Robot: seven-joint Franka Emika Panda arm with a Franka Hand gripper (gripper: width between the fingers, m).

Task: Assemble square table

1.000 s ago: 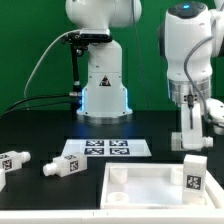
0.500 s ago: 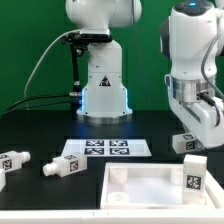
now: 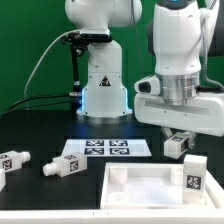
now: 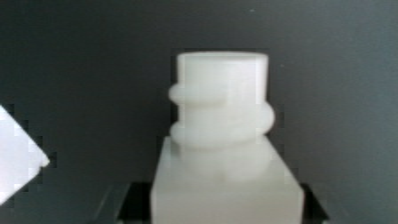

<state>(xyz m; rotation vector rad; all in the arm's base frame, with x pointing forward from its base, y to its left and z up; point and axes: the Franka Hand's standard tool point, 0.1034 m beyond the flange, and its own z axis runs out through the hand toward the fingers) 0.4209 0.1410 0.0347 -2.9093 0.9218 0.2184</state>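
Observation:
My gripper [image 3: 177, 139] is shut on a white table leg [image 3: 177, 146] with a black-and-white tag, held in the air over the black table behind the right part of the square tabletop [image 3: 140, 186]. In the wrist view the leg [image 4: 221, 110] juts straight out from between my dark fingers [image 4: 135, 203], its rounded peg end pointing away. A second leg [image 3: 193, 172] stands upright in the tabletop's corner at the exterior view's right. Two loose legs [image 3: 10, 162] [image 3: 62, 166] lie on the black table at the exterior view's left.
The marker board [image 3: 105, 149] lies flat behind the tabletop. A second white robot base [image 3: 103, 85] with cables stands at the back. A white edge [image 4: 18, 150] shows beside the held leg in the wrist view.
The arm has shifted toward the exterior view's left and the wrist has turned, so the hand now faces broadside. The held leg moved with it and tilted.

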